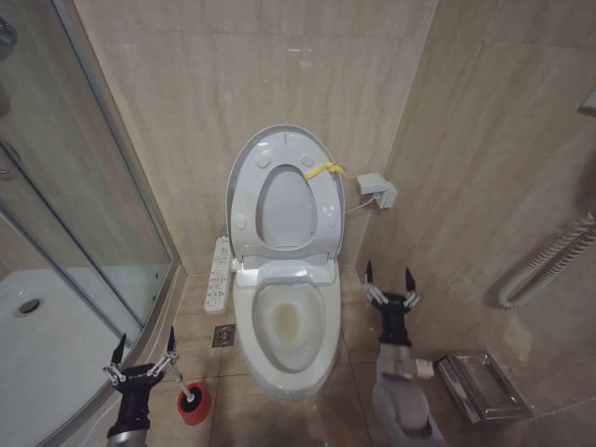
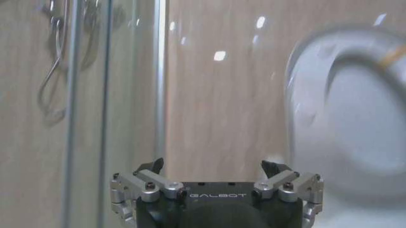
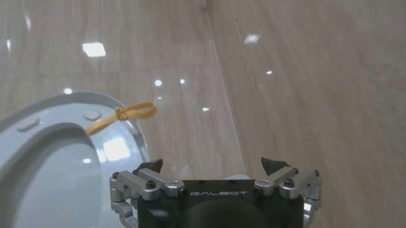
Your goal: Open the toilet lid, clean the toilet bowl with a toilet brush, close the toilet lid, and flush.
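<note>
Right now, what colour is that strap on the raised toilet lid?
Yellow strap, tied at the toilet lid rim; clearest in the right wrist view.

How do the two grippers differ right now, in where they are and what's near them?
The left gripper hangs low by the shower tray, just above the toilet brush in its red holder; the right gripper sits higher, right of the toilet bowl, near the wall. Both are open, empty and pointing roughly level toward the walls beside the raised toilet lid.
</note>
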Controlling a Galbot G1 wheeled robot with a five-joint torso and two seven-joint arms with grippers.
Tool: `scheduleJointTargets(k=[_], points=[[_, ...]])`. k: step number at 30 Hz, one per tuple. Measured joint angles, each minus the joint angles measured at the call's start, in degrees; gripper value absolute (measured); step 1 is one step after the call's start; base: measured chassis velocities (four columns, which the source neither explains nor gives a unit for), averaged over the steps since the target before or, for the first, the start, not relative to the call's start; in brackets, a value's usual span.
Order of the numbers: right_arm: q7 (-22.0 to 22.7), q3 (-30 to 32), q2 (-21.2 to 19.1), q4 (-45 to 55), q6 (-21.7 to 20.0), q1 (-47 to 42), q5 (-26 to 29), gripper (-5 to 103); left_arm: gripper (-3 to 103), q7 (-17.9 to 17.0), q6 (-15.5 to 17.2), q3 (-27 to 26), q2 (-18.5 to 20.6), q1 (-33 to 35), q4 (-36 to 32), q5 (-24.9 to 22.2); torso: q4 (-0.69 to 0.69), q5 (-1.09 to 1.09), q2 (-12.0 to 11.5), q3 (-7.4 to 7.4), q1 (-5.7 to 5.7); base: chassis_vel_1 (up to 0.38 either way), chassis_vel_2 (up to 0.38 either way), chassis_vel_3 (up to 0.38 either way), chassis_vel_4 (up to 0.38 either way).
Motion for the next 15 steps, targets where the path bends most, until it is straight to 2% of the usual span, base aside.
scheduleJointTargets(k=[3,4,8,9,13,15], points=[[2.1,-1.6,-3.3,-1.9,-5.2,6.1,0.7,100,100,2.7,-2.6,-0.8,0.1,0.7,-3.9,-1.1,0.03,-0.01,0.0,0.00,0.00,0.000,0.000,0.000,0.000],[2.1,-1.6,-3.3,-1.9,-5.2,6.1,0.7,100,100,2.7,-2.6,-0.8,0.1,0.7,-3.9,-1.1,0.03,-0.01,0.0,0.00,0.00,0.000,0.000,0.000,0.000],[3.9,-4.5,-7.7,-5.8,-11.6,12.9,3.1,100,100,3.5,-2.4,-1.4,0.0,0.9,-7.3,-1.8,-0.01,0.01,0.0,0.00,0.01,0.000,0.000,0.000,0.000],[3.9,-4.5,-7.7,-5.8,-11.6,12.9,3.1,100,100,3.5,-2.4,-1.4,0.0,0.9,-7.3,-1.8,-0.01,0.01,0.0,0.00,0.01,0.000,0.000,0.000,0.000],[5.3,-7.6,-11.7,-14.1,-15.7,22.7,7.3,100,100,3.5,-1.6,-2.8,-0.1,1.6,-9.7,-1.8,-0.01,0.01,0.0,0.01,0.01,0.000,0.000,0.000,0.000],[5.3,-8.4,-12.2,-15.8,-16.1,25.1,8.5,100,100,3.5,-1.6,-3.3,-0.1,1.8,-10.0,-1.8,-0.01,0.00,0.0,0.01,0.01,0.000,0.000,0.000,0.000]])
